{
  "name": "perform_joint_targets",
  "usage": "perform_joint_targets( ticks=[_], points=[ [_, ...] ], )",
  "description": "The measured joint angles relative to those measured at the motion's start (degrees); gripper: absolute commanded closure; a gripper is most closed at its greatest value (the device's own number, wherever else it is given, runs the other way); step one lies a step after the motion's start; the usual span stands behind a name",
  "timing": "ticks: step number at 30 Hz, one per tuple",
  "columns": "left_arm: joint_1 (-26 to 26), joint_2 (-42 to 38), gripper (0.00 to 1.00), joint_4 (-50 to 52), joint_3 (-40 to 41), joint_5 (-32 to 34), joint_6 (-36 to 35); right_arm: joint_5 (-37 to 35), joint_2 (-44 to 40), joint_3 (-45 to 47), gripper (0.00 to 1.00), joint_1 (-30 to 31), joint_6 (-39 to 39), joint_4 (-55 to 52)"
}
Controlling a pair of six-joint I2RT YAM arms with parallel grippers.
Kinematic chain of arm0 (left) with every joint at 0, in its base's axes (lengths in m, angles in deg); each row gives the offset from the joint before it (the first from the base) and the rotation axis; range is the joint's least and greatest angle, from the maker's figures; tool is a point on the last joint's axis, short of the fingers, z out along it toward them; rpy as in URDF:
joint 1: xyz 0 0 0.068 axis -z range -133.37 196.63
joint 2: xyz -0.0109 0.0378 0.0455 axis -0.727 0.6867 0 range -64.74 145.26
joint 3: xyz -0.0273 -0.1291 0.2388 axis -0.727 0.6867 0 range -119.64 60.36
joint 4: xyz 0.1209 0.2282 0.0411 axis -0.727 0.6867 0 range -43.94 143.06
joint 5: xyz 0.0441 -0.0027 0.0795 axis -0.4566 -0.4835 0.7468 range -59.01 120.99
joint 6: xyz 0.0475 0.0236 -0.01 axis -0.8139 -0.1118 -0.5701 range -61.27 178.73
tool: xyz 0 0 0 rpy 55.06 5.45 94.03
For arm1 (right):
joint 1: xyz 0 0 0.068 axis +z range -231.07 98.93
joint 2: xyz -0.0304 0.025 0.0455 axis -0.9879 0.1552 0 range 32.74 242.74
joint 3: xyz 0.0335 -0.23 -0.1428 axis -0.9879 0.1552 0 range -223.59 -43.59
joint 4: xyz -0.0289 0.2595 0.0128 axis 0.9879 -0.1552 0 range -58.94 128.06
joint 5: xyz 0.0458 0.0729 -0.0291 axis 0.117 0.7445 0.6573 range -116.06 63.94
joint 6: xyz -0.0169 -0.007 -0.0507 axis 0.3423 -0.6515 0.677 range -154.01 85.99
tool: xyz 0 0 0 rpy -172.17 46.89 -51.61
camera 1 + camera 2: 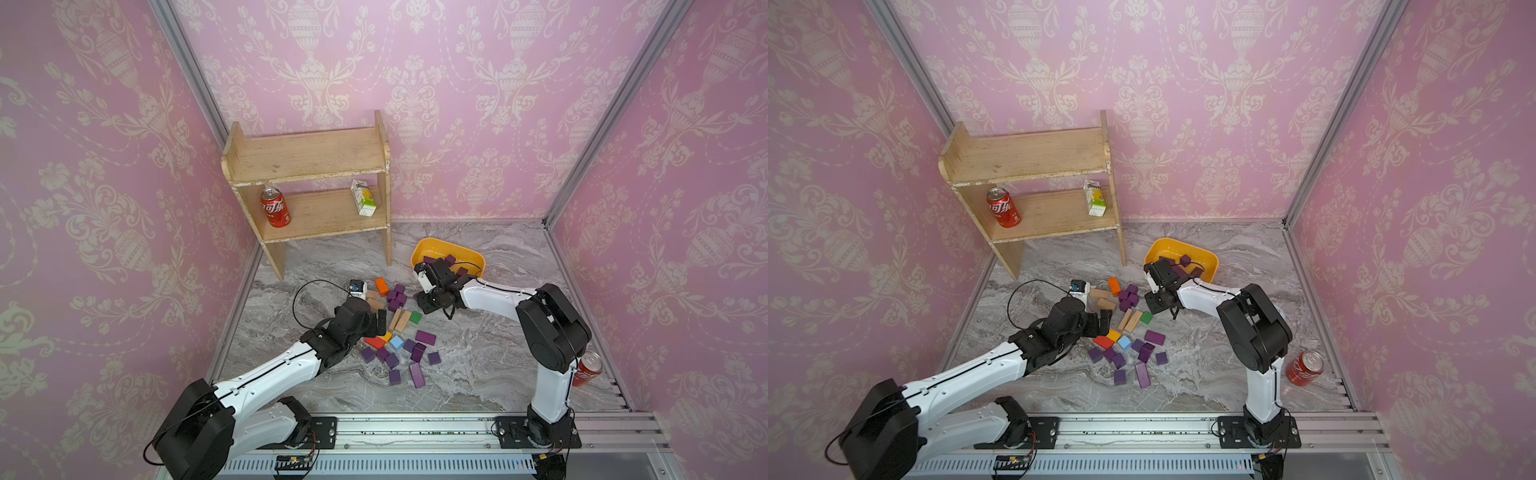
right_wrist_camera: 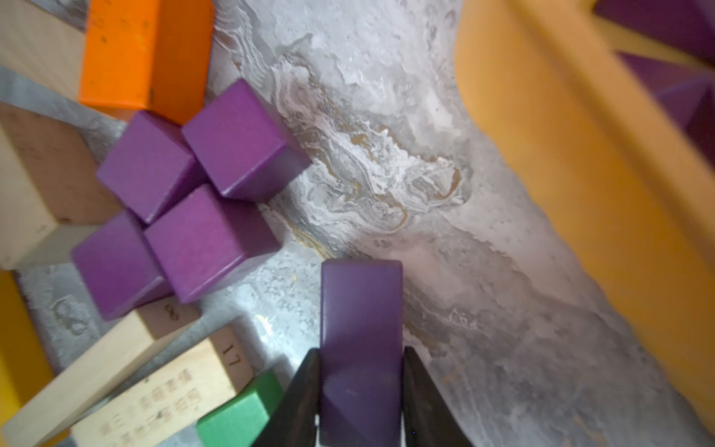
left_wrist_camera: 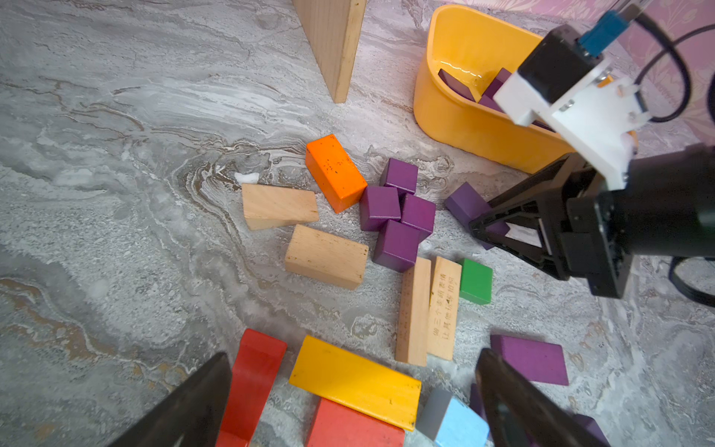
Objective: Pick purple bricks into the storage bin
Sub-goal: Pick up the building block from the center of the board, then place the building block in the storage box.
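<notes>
The right gripper (image 2: 361, 358) is pinching a purple bar (image 2: 361, 305). Its two dark jaws are pressing on the bar's long sides, and most of the bar is sticking out ahead of them. The bar is sitting low over the desk (image 1: 498, 332), between a cluster of four purple cubes (image 2: 185, 193) and the outer wall of the storage bin (image 2: 580, 185), touching neither. Whether its underside is resting on the desk or hanging just above it, I cannot tell from these angles.

The yellow-orange bin is standing just beyond the right gripper, near a leg of the wooden shelf (image 1: 307, 153). Several purple bricks (image 1: 450, 260) are already lying inside it.

The left gripper (image 3: 354, 354) is hanging with its jaws spread wide, holding nothing. In the left wrist view a yellow block (image 3: 356, 381) and a red block (image 3: 253, 383) are showing between the jaws. Scattered purple pieces (image 1: 426, 338) are lying on the desk nearer the robot's base, well apart from the bin. An orange block (image 3: 334, 172) is lying against the cube cluster, and a green block (image 3: 476, 280) is lying beside two tan wooden bars (image 3: 414, 309).
</notes>
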Motion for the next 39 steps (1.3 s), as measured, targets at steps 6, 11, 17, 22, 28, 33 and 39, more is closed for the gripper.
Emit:
perform_joint_targets(
  ticks=[6,11,17,22,28,33,39],
  points=[
    [0.00,0.15,0.01,-0.02,0.00,0.00,0.17,1.25,-6.58,0.00,0.67,0.00,-0.28,-0.66],
    [0.00,0.48,0.01,-0.07,0.00,-0.02,0.22,2.62,-10.29,0.00,0.67,-1.40,-1.75,-0.68],
    [0.00,0.50,0.01,-0.31,0.00,-0.02,0.22,3.06,-12.50,-0.33,0.67,-6.43,-2.82,-0.96],
    [0.00,0.81,0.01,-0.74,0.00,-0.02,0.22,2.89,-12.41,-1.31,0.67,-11.10,-3.78,-1.29],
    [0.00,1.22,0.01,-1.14,0.00,-0.02,0.22,1.49,-8.68,-5.29,0.67,-14.80,-5.03,-1.92],
    [0.00,1.22,0.01,-1.11,0.00,-0.02,0.22,-0.87,-4.74,-8.02,0.66,-15.61,-6.12,-3.30],
    [0.00,1.01,0.01,-1.09,0.00,-0.02,0.20,-4.17,-1.97,-9.55,0.49,-16.33,-7.39,-4.94]
  ],
)
